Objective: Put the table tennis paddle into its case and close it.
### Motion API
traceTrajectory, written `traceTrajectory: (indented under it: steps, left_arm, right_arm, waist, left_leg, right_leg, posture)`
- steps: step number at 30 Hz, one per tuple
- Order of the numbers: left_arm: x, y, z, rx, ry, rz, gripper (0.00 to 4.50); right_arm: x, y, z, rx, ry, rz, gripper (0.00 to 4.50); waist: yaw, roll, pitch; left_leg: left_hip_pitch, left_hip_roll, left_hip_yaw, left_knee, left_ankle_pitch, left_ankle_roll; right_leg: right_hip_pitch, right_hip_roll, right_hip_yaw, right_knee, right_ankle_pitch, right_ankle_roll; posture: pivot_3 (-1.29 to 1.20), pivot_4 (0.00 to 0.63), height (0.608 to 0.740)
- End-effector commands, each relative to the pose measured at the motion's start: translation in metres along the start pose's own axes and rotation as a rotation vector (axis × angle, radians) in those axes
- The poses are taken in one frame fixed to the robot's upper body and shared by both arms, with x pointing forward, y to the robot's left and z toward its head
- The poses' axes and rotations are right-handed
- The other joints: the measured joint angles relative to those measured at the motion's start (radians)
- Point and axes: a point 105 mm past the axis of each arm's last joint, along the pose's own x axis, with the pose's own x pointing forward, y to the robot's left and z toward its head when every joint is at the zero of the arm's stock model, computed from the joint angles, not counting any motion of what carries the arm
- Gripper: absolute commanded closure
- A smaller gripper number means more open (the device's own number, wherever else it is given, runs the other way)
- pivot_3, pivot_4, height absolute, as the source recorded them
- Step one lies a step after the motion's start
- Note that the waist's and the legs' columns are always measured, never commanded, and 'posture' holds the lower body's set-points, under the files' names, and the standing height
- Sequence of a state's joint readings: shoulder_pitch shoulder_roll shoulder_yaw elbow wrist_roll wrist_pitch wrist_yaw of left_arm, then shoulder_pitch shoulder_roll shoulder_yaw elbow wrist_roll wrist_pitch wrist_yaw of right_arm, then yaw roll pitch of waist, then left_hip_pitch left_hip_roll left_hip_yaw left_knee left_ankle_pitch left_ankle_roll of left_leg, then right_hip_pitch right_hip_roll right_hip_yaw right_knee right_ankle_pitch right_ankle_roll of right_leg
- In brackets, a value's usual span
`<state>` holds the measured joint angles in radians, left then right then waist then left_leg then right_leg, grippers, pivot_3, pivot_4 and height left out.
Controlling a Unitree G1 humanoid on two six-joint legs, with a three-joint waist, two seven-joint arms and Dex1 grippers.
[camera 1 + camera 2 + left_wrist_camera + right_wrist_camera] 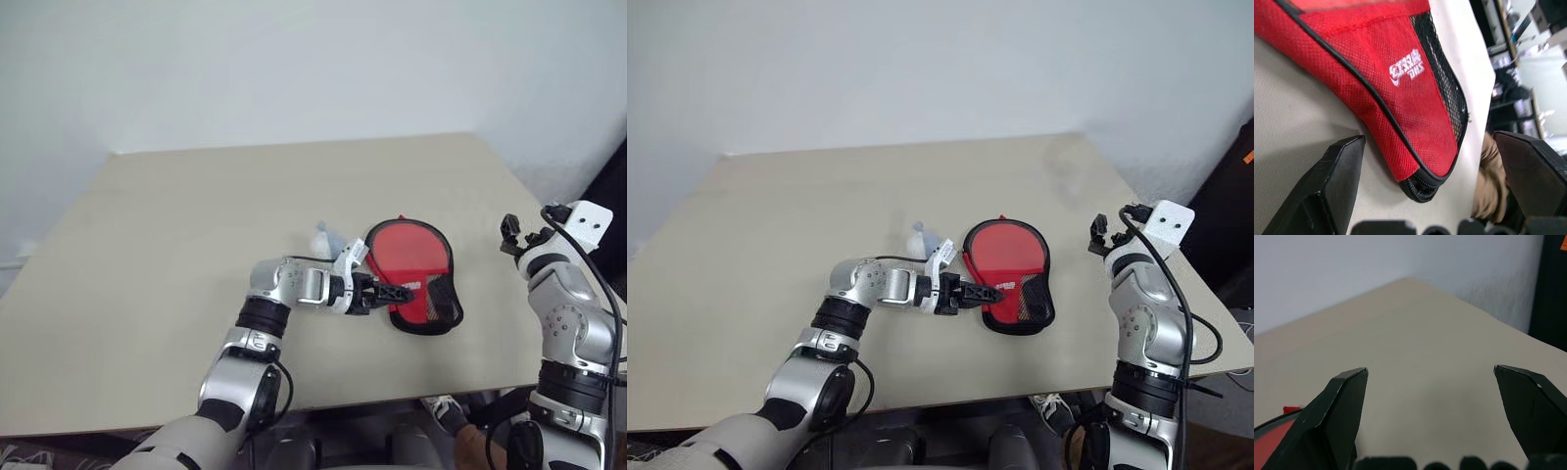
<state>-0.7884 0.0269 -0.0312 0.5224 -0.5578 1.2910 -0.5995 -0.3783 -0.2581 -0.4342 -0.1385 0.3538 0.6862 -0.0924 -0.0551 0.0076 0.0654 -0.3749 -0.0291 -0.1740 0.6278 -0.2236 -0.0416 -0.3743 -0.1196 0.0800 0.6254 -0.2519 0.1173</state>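
Soft, even light covers my pale beige tabletop [176, 255], with only faint shadows. My left wrist view shows the red mesh paddle-shaped case [1400, 88] sharp, the background behind it blurred.

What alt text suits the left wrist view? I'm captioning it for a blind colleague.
The narrow zipped end of the red case, trimmed in black with mesh along one edge, lies on the beige table, between the left hand's open black fingers.
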Motion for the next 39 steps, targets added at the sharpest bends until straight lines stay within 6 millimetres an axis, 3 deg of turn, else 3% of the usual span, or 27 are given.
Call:
traceTrajectory:
  steps: [1, 6, 11, 14, 25, 28, 33, 39]
  left_arm:
    - [0.006, 0.008, -0.006, -0.040, 0.031, 0.048, 0.00]
    - [0.031, -0.009, -0.009, -0.111, 0.028, -0.020, 0.00]
    - [0.040, -0.018, -0.006, -0.171, 0.011, -0.063, 0.00]
    - [0.039, -0.016, -0.004, -0.190, -0.008, -0.065, 0.57]
    - [0.038, -0.010, -0.002, -0.249, -0.071, -0.067, 4.35]
    - [0.037, -0.016, -0.001, -0.261, -0.064, -0.117, 4.43]
    - [0.032, -0.020, -0.019, -0.217, 0.090, -0.091, 4.43]
    - [0.001, -0.055, -0.030, -0.131, 0.190, -0.313, 4.43]
  right_arm:
    - [-0.001, 0.006, 0.017, 0.005, -0.060, 0.008, 0.04]
    - [-0.001, 0.003, 0.013, 0.004, -0.051, -0.009, 0.04]
    - [-0.002, -0.003, 0.015, 0.008, -0.056, -0.037, 0.04]
    - [-0.003, -0.005, 0.014, 0.006, -0.054, -0.048, 0.00]
    - [-0.003, -0.008, 0.011, 0.003, -0.055, -0.075, 0.00]
    - [-0.003, -0.009, 0.011, -0.002, -0.059, -0.082, 0.00]
    - [-0.004, -0.010, 0.012, -0.016, -0.064, -0.089, 0.00]
    - [-0.006, -0.007, 0.010, -0.044, -0.064, -0.083, 0.00]
  waist:
    - [0.002, 0.000, 0.000]
    - [0.018, 0.000, -0.001]
    - [0.036, 0.000, -0.001]
    - [0.035, 0.000, -0.001]
    - [0.026, 0.000, -0.001]
    - [0.020, 0.000, -0.001]
    - [0.015, 0.000, -0.001]
    - [-0.001, 0.001, 0.000]
  left_leg:
    - [0.000, 0.000, 0.000, 0.000, 0.000, 0.000]
    - [0.000, -0.002, -0.002, 0.002, 0.000, 0.000]
    - [-0.001, -0.004, -0.001, 0.003, 0.000, 0.000]
    - [-0.002, -0.004, -0.001, 0.003, 0.000, 0.000]
    - [-0.002, -0.004, 0.000, 0.001, 0.000, 0.000]
    - [-0.001, -0.004, 0.000, 0.001, 0.001, -0.001]
    - [-0.002, -0.004, 0.000, 0.001, 0.001, -0.001]
    - [-0.002, -0.004, 0.000, -0.001, 0.001, -0.001]
  right_leg:
    - [0.000, 0.000, 0.000, 0.000, 0.000, 0.000]
    - [0.003, -0.001, 0.000, -0.001, 0.000, 0.000]
    - [0.003, -0.002, 0.002, -0.001, 0.000, 0.001]
    - [0.002, -0.002, 0.002, -0.001, 0.000, 0.001]
    - [0.000, -0.001, 0.004, -0.001, 0.000, 0.001]
    - [0.000, -0.001, 0.004, -0.001, 0.000, 0.001]
    - [0.000, -0.001, 0.004, -0.001, 0.000, 0.001]
    - [-0.002, -0.001, 0.005, 0.000, 0.000, 0.001]
  posture:
    - [0.00, 0.000, 0.740]
    - [0.00, 0.000, 0.740]
    - [0.00, 0.000, 0.740]
    - [0.00, 0.000, 0.740]
    - [0.00, 0.000, 0.740]
    - [0.00, 0.000, 0.740]
    - [0.00, 0.000, 0.740]
    - [0.00, 0.000, 0.740]
